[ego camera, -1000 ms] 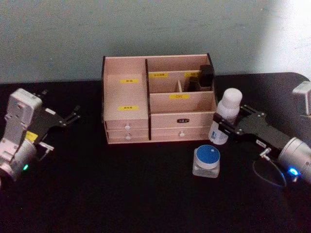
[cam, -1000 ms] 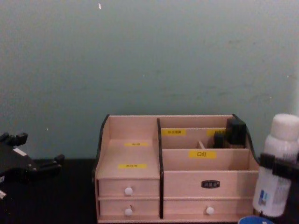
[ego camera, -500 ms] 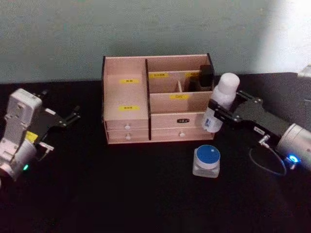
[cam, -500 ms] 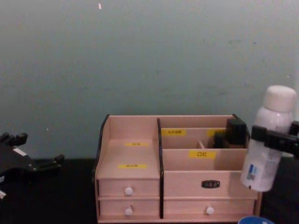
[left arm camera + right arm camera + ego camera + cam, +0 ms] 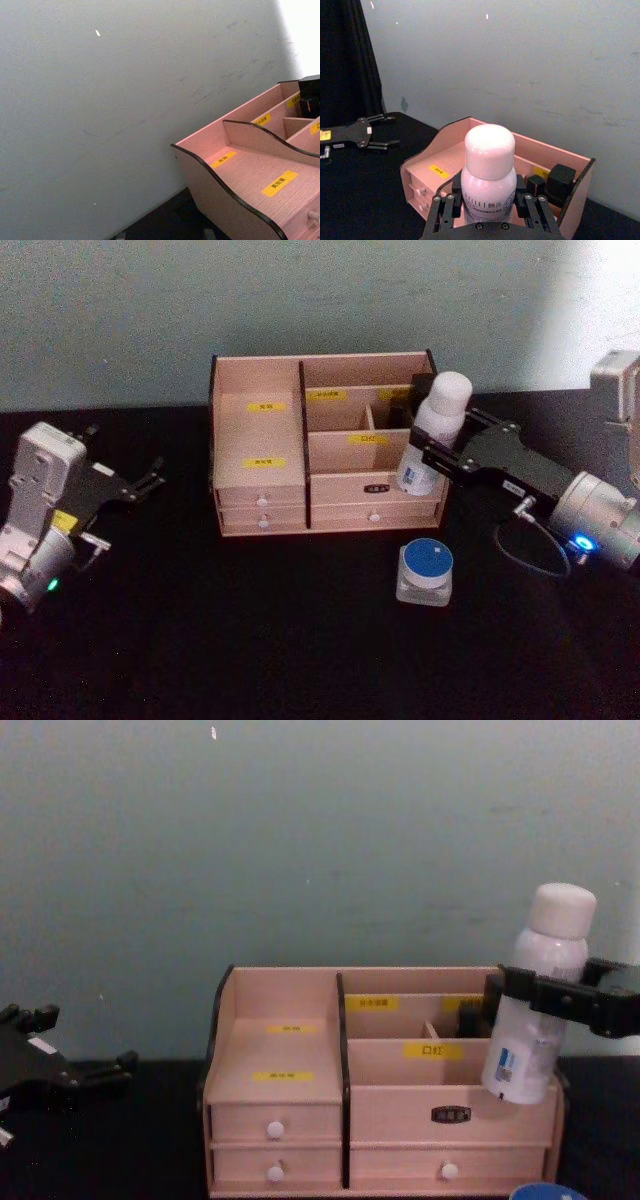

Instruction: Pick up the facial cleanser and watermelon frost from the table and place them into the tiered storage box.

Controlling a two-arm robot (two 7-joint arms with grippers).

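Currently gripped: tall white cylindrical facial cleanser (image 5: 437, 422), tilted, clamped in our right end effector (image 5: 428, 455).
Light wooden tiered storage box (image 5: 260, 490): we straighten the bottle, then lower it between dividers.
Parked: left end effector (image 5: 152, 475), fingers spread.

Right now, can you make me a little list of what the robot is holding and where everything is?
tiered storage box: at the back of the table, drawers shut
right pincer: shut on the facial cleanser, at the box's right end
facial cleanser: held above the table, leaning a bit, not in the box yet
watermelon frost: on the table in front of the box, untouched
small dark bottle: in the box's back right compartment
left pincer: open, empty, parked on the left
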